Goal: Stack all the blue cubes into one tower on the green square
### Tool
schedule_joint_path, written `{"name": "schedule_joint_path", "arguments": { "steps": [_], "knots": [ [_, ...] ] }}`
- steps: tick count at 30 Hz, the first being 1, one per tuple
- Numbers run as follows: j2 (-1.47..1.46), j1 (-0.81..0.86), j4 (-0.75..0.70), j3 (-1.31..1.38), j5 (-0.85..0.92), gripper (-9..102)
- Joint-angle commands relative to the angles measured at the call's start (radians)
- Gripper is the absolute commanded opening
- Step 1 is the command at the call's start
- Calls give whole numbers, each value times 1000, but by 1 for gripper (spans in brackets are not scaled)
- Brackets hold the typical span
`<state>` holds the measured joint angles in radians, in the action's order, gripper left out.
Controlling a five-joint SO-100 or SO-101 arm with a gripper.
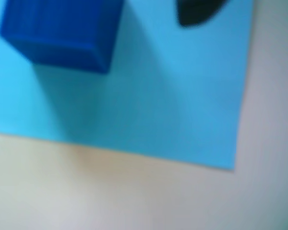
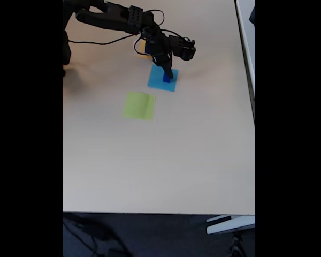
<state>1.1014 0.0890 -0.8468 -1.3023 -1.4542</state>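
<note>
A cube [image 2: 166, 78] sits on one square [image 2: 161, 78], another square [image 2: 139, 105] lying nearby.

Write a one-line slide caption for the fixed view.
Arm's tool down at a blue cube on the light-blue square; green square bare nearby.

A pale beige table [image 2: 166, 160] stands evenly lit above dark floor [image 2: 150, 235] strewn with cables.

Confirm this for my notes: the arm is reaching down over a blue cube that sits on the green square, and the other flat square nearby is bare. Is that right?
Not quite. The blue cube sits on the light-blue square, not the green one, as the fixed view shows with the gripper over it. The wrist view shows the same cube on light-blue paper. The green square is the bare one.
</note>
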Motion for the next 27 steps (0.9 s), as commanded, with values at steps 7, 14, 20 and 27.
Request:
{"name": "schedule_joint_path", "arguments": {
  "steps": [7, 14, 20, 27],
  "knots": [
    [12, 32, -6, 8, 14, 23],
    [-35, 49, -20, 25, 21, 21],
    [-55, 46, -20, 11, 3, 21],
    [-54, 51, -21, 26, 23, 12]
  ]
}}
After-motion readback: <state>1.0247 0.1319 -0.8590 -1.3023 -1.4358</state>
